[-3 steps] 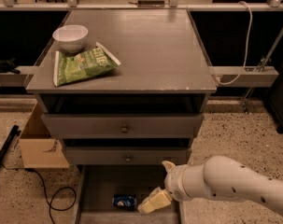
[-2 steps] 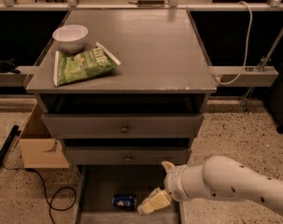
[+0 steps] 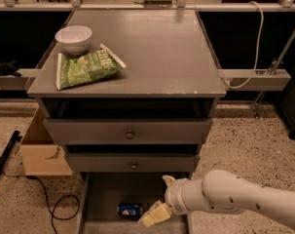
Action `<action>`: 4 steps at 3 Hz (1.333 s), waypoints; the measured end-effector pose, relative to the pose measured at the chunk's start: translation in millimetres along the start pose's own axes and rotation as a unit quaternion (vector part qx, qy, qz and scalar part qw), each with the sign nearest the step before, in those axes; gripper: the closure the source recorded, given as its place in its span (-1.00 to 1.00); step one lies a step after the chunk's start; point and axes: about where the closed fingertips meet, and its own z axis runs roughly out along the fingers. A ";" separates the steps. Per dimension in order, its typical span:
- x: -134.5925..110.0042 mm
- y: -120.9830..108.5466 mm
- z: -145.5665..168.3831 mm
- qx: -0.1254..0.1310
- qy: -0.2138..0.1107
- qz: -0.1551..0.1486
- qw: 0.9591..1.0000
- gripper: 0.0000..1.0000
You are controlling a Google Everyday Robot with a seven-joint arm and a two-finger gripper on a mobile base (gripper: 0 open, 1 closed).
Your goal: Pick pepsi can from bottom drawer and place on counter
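Note:
The pepsi can lies on its side in the bottom drawer, which is pulled out at floor level. My gripper hangs over the drawer's right part, just right of the can. It is open and empty. Its lower cream fingertip is close to the can's right end, and I cannot tell if they touch. The upper fingertip sits near the front of the middle drawer. The grey counter is the cabinet's top, well above the gripper.
A white bowl and a green chip bag sit on the counter's left side. Two knobbed drawers are above the open one. A cardboard box and cables lie on the floor to the left.
My gripper has edged slightly left and down toward the can. The can, bowl and bag have not moved.

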 end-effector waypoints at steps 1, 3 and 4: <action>11.2 -2.1 29.1 -0.010 -0.008 0.021 1.000 -1.00; 19.4 -5.6 60.7 -0.023 -0.013 0.044 0.999 -1.00; 28.9 -34.3 126.2 -0.015 -0.011 0.067 0.998 -1.00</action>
